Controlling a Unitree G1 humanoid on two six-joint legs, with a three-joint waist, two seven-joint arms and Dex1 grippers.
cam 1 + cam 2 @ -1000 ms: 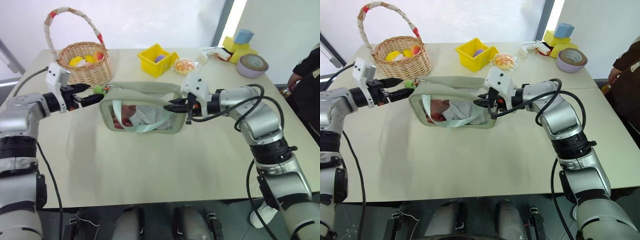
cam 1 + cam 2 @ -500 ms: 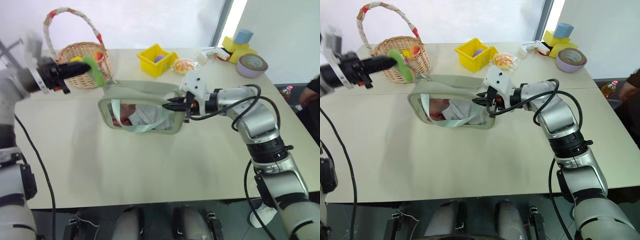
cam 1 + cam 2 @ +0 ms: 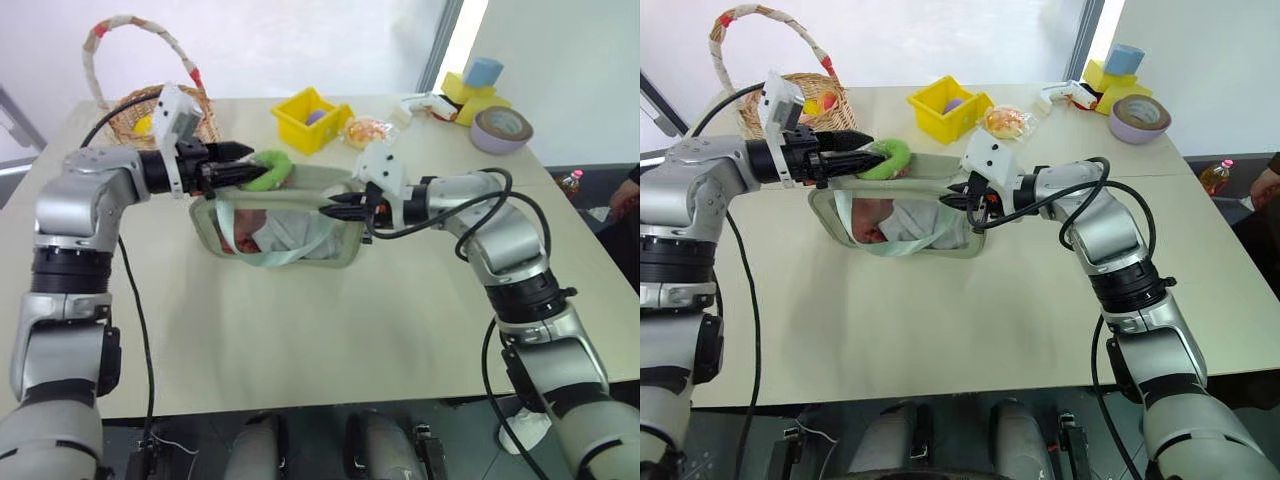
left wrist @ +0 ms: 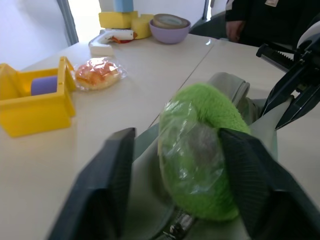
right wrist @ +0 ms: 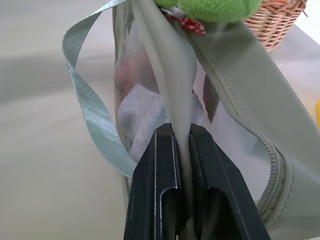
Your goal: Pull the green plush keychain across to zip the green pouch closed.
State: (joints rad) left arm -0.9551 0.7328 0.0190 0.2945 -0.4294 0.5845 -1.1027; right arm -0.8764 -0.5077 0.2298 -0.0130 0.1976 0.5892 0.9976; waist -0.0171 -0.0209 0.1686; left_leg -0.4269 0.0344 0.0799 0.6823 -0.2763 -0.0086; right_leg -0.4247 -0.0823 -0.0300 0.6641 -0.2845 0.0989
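The green pouch (image 3: 290, 228) lies mid-table, its clear window showing red and grey contents and a pale strap (image 5: 90, 120) hanging off it. The green plush keychain (image 3: 266, 170) sits over the pouch's top edge near its left end. My left gripper (image 3: 238, 176) reaches in from the left and is open, with the plush (image 4: 200, 125) between its fingers (image 4: 112, 180). One finger touches the plush and a gap shows at the other. My right gripper (image 3: 335, 207) is shut on the pouch's right end, pinching the fabric edge (image 5: 181, 129).
A wicker basket (image 3: 825, 100) stands at the back left behind my left arm. A yellow bin (image 3: 310, 118), a snack bag (image 3: 368, 130), a purple tape roll (image 3: 505, 128) and foam blocks (image 3: 478, 90) line the back. A person (image 3: 628, 195) is at the right edge.
My left gripper swung from up by the basket rightward to the pouch's top, and the plush came with it. Its fingers now stand wide. The right gripper stayed clamped in place.
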